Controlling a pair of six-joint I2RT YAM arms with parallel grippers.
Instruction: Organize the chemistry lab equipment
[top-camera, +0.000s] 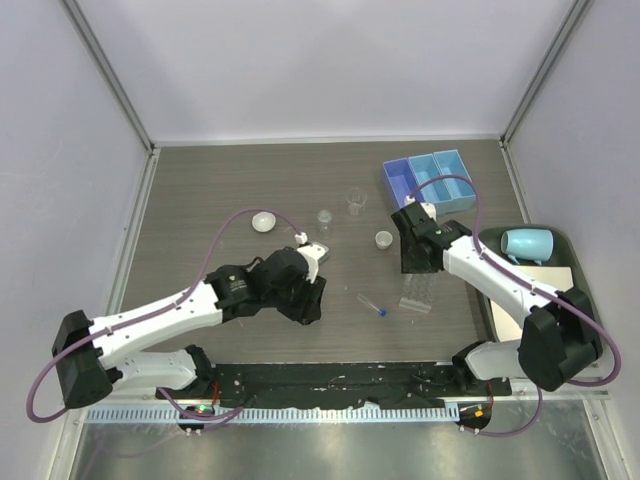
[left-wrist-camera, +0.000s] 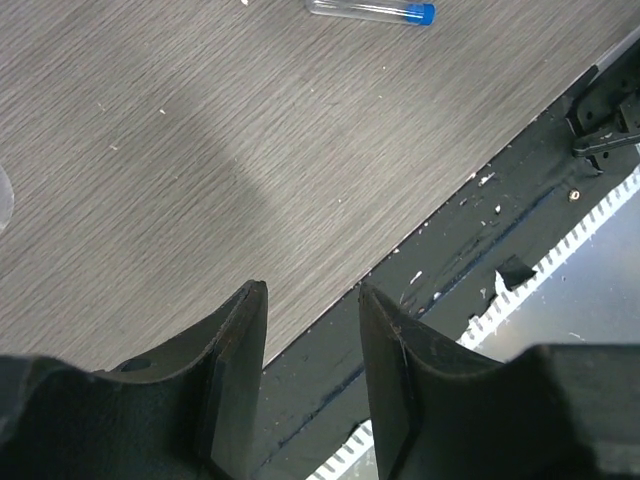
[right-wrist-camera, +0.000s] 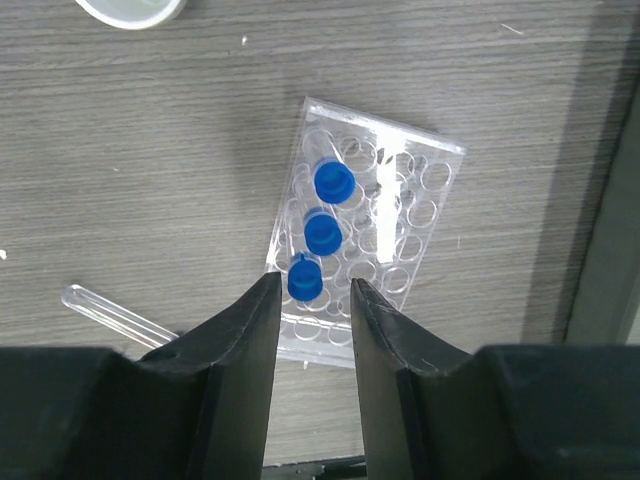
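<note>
A clear plastic tube rack (right-wrist-camera: 362, 235) holds three blue-capped tubes (right-wrist-camera: 322, 233); it also shows in the top view (top-camera: 416, 295). My right gripper (right-wrist-camera: 314, 283) is open above the rack, with the nearest tube's cap (right-wrist-camera: 305, 279) between its tips and free of them; in the top view it is over the rack (top-camera: 415, 262). One loose blue-capped tube (top-camera: 372, 305) lies on the table, also in the left wrist view (left-wrist-camera: 372, 11). My left gripper (left-wrist-camera: 312, 292) is open and empty over the table. Two white dishes (top-camera: 264, 221) (top-camera: 384, 239) and two tiny beakers (top-camera: 356, 200) (top-camera: 324, 217) stand mid-table. The blue three-compartment tray (top-camera: 428, 180) is at the back right.
A pale blue mug (top-camera: 528, 243) lies on a dark green tray with a white sheet (top-camera: 552, 275) at the right edge. A black rail (top-camera: 330, 380) runs along the table's front edge. White walls enclose the table.
</note>
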